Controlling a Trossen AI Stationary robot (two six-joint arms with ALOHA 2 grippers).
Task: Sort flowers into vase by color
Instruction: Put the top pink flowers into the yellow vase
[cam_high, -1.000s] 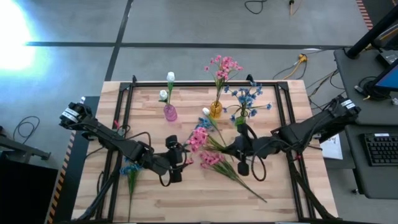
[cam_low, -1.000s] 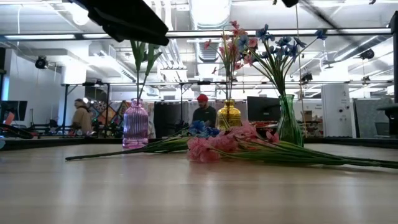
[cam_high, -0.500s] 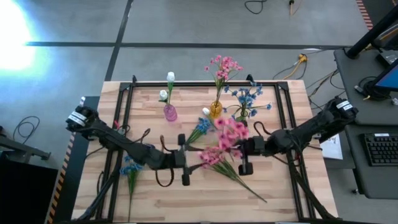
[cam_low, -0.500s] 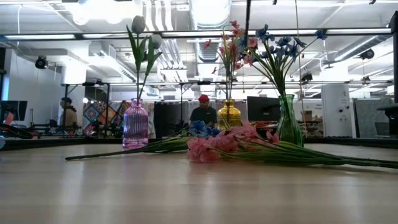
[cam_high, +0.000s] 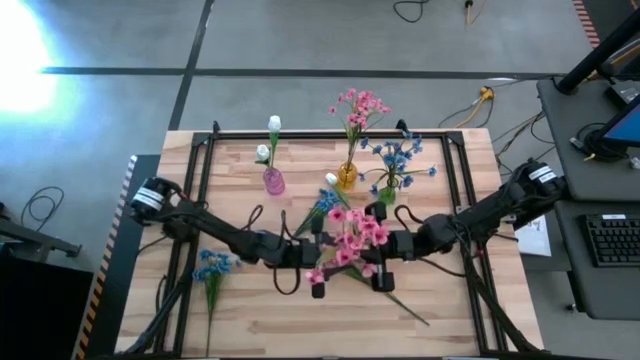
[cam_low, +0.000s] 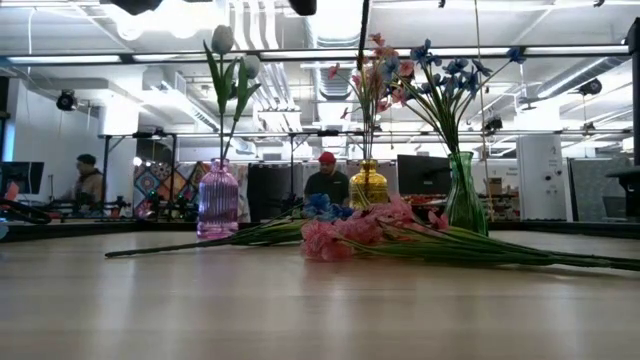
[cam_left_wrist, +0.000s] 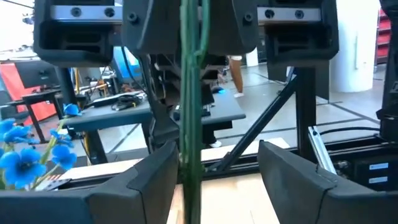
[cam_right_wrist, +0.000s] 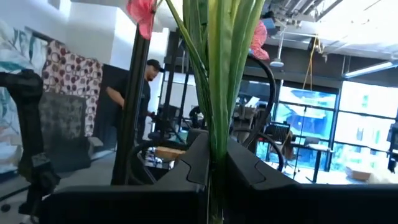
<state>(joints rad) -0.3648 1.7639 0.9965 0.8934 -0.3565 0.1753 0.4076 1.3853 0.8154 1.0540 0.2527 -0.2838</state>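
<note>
My right gripper (cam_high: 378, 250) is shut on a pink flower (cam_high: 350, 238), raised over the table's middle with its blossoms up. My left gripper (cam_left_wrist: 217, 180) is open and faces it from the left. The flower's thin green stem (cam_left_wrist: 189, 118) runs down between the left fingers, close to one finger (cam_left_wrist: 158, 177); whether it touches, I cannot tell. A purple vase (cam_high: 273, 181) holds white buds, a yellow vase (cam_high: 347, 177) pink flowers, and a green vase (cam_high: 388, 196) blue ones. Loose pink flowers (cam_low: 340, 238) and a blue one (cam_low: 322, 206) lie flat on the table. My right gripper pinches the pink flower's stem and leaves (cam_right_wrist: 217, 140) between its two fingers, below the blossoms. The fingers come about level from the table's right, tipped slightly up, and lie across the stem. The flower stands upright, clear of the table, its stem hanging below.
Another blue flower (cam_high: 213, 266) lies near the table's left edge. A black frame (cam_high: 203, 175) runs along the table's sides. The three vases stand in a row at the far middle. Beyond the table, people (cam_low: 327, 180) stand among desks.
My right gripper has tipped up from pointing down to about level and lifted the pink flower off the table, turning it upright. My left gripper has also tipped up to level and gone toward the table's right, so that its open fingers stand around the hanging stem.
</note>
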